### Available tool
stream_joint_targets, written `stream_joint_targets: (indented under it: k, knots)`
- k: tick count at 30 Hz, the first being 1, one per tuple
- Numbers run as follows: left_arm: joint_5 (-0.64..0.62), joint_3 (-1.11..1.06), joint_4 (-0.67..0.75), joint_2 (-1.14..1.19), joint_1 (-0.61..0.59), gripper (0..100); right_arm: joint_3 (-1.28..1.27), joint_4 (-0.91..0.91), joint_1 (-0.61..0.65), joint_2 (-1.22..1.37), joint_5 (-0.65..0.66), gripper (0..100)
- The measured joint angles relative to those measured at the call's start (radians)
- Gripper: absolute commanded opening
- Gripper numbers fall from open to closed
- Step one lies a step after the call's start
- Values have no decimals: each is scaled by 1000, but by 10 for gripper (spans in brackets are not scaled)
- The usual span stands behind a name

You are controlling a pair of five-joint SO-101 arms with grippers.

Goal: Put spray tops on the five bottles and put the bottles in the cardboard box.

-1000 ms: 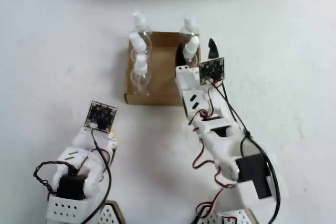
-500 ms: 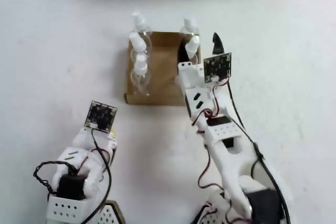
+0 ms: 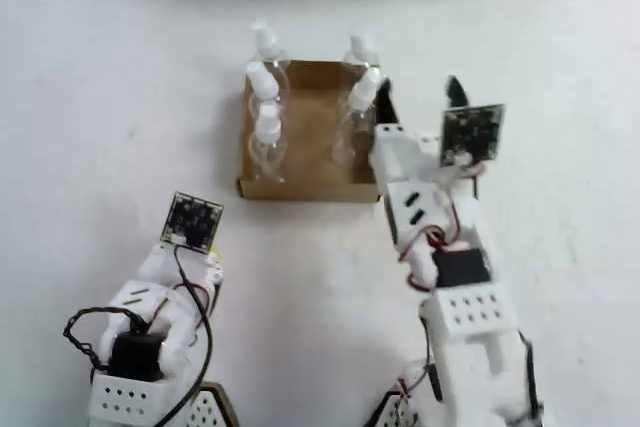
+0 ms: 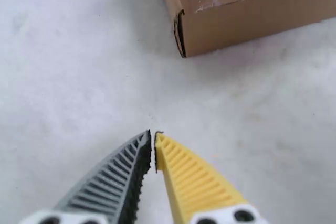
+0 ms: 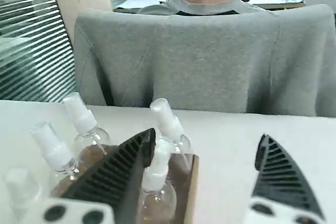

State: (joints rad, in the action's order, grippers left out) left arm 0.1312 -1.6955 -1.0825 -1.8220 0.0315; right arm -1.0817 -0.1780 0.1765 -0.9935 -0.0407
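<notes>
Noting the box first: shallow, open-topped, rectangular, plain brown cardboard, flat on the white table toward its far middle. Five bottles stand in it, three along one side wall and two along the other, with a bare strip of floor between the rows. The bottles are clear, rounded plastic, and each carries a white spray top with a slim, cylindrical head.

The right gripper sits just beside the side wall that holds the two bottles. Its fingers are black, ridged and tapered to points. We record them spread wide with nothing between them. One finger is close to the nearer of the two bottles; we cannot tell whether it touches.

The left gripper is over bare table, well apart from the box. One finger is grey, the other yellow, both saw-toothed on the inner edge. They are pressed together at the tips and hold nothing. We cannot tell whether the tips touch the table.

In the left wrist view the box is cut off at one corner, and the bottles inside show as clear glints. In the right wrist view a black finger covers part of the nearest bottle.
</notes>
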Motion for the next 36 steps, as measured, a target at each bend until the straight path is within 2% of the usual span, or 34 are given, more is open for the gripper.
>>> stream_joint_targets:
  k: [7, 12, 17, 20, 23, 27, 30, 33, 36]
  knots:
    - [0, 0, 0, 0, 0, 24, -43, -428, -121, -305, -3, 265]
    - [0, 0, -75, 0, -17, 24, -164, -571, -215, -559, -3, 265]
    - [0, 0, -81, 0, -193, 24, -262, -658, -261, -790, -3, 265]
    - [0, 0, -86, 0, -324, 24, -270, -729, -259, -795, -3, 264]
    - [0, 0, -120, 0, -364, 24, -273, -796, -262, -801, -3, 204]
    - [0, 0, -127, 0, -321, 23, -273, -908, -264, -806, -3, 8]
    - [0, 0, -127, 0, -224, 23, -296, -948, -262, -806, -3, 55]
    - [0, 0, -130, 0, -133, 23, -362, -951, -261, -806, -3, 28]
    - [0, 0, -175, 0, -109, 24, -454, -951, -261, -806, -3, 19]
